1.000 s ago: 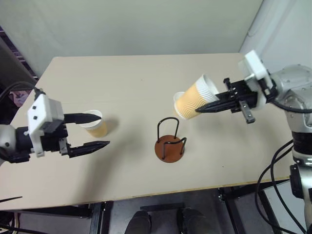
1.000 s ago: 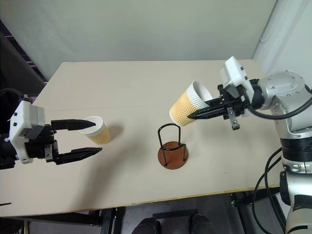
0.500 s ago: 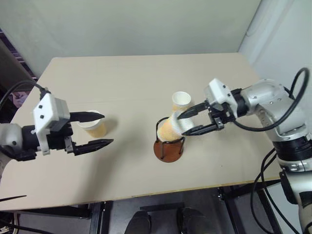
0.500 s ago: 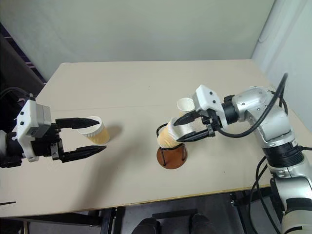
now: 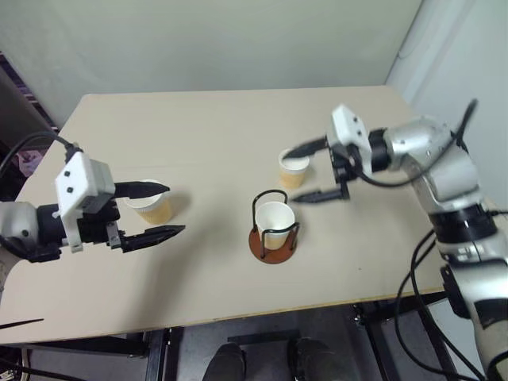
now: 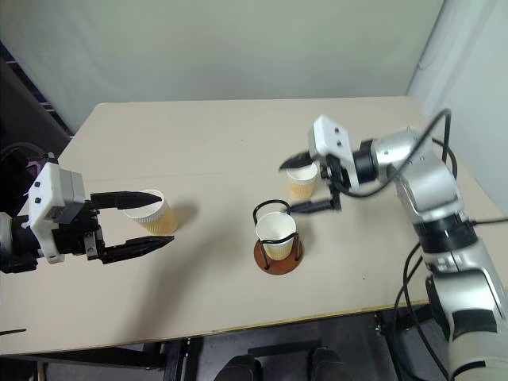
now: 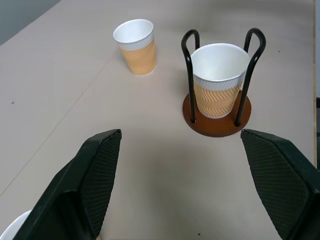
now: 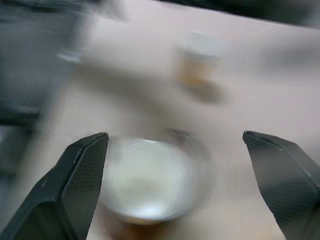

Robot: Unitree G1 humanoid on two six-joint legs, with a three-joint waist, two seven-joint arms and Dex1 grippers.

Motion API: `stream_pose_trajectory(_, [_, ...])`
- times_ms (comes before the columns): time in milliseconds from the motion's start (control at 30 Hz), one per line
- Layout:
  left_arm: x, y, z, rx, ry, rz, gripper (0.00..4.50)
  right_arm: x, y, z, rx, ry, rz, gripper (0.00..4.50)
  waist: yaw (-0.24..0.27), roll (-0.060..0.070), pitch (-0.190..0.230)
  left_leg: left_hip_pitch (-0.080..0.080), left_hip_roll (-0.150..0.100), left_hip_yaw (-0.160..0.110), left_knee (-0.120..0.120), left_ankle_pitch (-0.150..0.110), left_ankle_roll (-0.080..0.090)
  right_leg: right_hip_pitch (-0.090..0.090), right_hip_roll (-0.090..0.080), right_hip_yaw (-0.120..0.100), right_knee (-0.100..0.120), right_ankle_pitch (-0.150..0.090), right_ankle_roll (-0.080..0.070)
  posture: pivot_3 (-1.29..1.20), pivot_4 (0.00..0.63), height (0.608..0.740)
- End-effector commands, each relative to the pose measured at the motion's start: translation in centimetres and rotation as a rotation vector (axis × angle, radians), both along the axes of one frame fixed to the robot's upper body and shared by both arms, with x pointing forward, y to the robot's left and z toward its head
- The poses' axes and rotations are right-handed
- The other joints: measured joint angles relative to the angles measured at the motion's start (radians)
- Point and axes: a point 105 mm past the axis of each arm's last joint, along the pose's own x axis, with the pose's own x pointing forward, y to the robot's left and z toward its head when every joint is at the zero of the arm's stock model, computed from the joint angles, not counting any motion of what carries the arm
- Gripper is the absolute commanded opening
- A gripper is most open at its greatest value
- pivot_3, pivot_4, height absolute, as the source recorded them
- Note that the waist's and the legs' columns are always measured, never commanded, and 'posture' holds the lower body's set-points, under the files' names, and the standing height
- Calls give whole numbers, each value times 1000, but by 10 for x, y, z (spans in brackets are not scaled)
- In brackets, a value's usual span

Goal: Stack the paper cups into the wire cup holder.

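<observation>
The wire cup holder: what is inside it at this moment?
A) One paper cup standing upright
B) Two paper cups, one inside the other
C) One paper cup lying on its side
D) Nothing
A: in the left wrist view, a single paper cup stands upright, mouth up, between the black loops of the wire cup holder.

table point(image 5: 214, 127): far half lying bare, giving free passage | wire cup holder point(image 5: 274, 230): standing mid-table with a cup point(image 5: 275, 220) inside, blocking low passes | second cup point(image 5: 294, 168): standing just behind it, well below the right gripper point(image 5: 313, 171) fingers | third cup point(image 5: 151, 203): sitting beside the left gripper point(image 5: 155, 210) | open tabletop lying between left gripper and holder
</observation>
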Motion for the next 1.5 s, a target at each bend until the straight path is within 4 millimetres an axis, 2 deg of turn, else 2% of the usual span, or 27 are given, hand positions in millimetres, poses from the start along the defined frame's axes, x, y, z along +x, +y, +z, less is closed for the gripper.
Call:
stream_pose_trajectory(33, [4,-5,20,-35,-104,7,4122,30,2,-26,-96,-31,-63,4466,0,0,0,0,0,0,0,0,0,0,0,0,0,0,0,0,150,740])
stream_pose_trajectory(100, [3,-10,22,-47,-107,-16,4122,42,3,-36,-141,-37,-95,4466,-1,1,0,-1,1,0,0,0,0,-3,0,0,1,5,6,0,150,740])
stream_pose_trajectory(233, [2,-18,20,-57,-101,-33,4122,54,2,-54,-204,-31,-132,4466,0,3,2,-7,3,1,-3,0,-1,-9,0,-1,0,7,7,0,150,740])
stream_pose_trajectory(433, [-1,-23,16,-65,-92,-34,4122,63,4,-65,-229,-33,-185,4466,0,3,2,-10,6,2,-2,1,-7,-11,1,-4,-2,7,7,0,150,740])
stream_pose_trajectory(533, [-1,-23,16,-61,-91,-28,4122,63,6,-64,-231,-42,-169,3904,0,3,2,-11,6,2,-2,0,-7,-11,1,-4,-2,7,7,0,150,740])
stream_pose_trajectory(567, [-1,-23,16,-60,-91,-26,4122,63,8,-63,-226,-45,-164,3589,0,3,2,-11,6,2,-1,0,-7,-11,1,-4,-2,7,7,0,150,740])
stream_pose_trajectory(833, [-1,-22,15,-56,-89,-25,4122,55,16,-52,-176,-30,-85,645,0,3,2,-10,7,2,-1,0,-8,-11,1,-4,0,7,6,0,150,740])
stream_pose_trajectory(900, [0,-22,15,-57,-89,-29,4122,50,18,-45,-143,-8,-38,25,0,3,2,-10,7,2,-1,0,-8,-11,1,-4,0,7,6,0,150,740])
stream_pose_trajectory(967, [1,-22,16,-56,-89,-30,4122,41,19,-35,-90,22,34,25,-1,3,2,-10,7,2,-1,0,-8,-11,1,-4,0,7,6,0,150,740])
stream_pose_trajectory(1067, [3,-21,14,-54,-85,-30,4122,31,22,-10,27,30,99,25,-1,3,2,-10,7,3,-1,0,-8,-11,1,-4,-1,7,6,0,150,740])
stream_pose_trajectory(1167, [3,-22,14,-52,-84,-38,4122,12,13,39,166,26,178,25,1,3,2,-10,6,3,-1,1,-10,-11,1,-5,-1,7,6,0,150,740])
stream_pose_trajectory(1233, [3,-23,14,-52,-81,-45,4122,-17,3,64,206,47,284,25,5,3,2,-11,6,3,0,2,-11,-11,1,-5,-2,7,5,0,150,740])
stream_pose_trajectory(1300, [2,-22,13,-49,-74,-49,4122,-45,-1,65,176,76,362,25,9,2,2,-12,6,3,0,8,-21,-11,2,-5,-2,6,4,0,150,740])
stream_pose_trajectory(1367, [2,-22,11,-41,-64,-56,4122,-66,-2,58,130,107,410,25,7,2,1,-11,6,3,0,8,-22,-8,3,-5,-4,5,3,0,150,740])
stream_pose_trajectory(1500, [3,-25,8,-36,-49,-81,4122,-85,2,40,63,128,430,25,-10,1,1,-2,6,7,0,7,-22,-3,3,-3,-3,4,4,0,150,740])
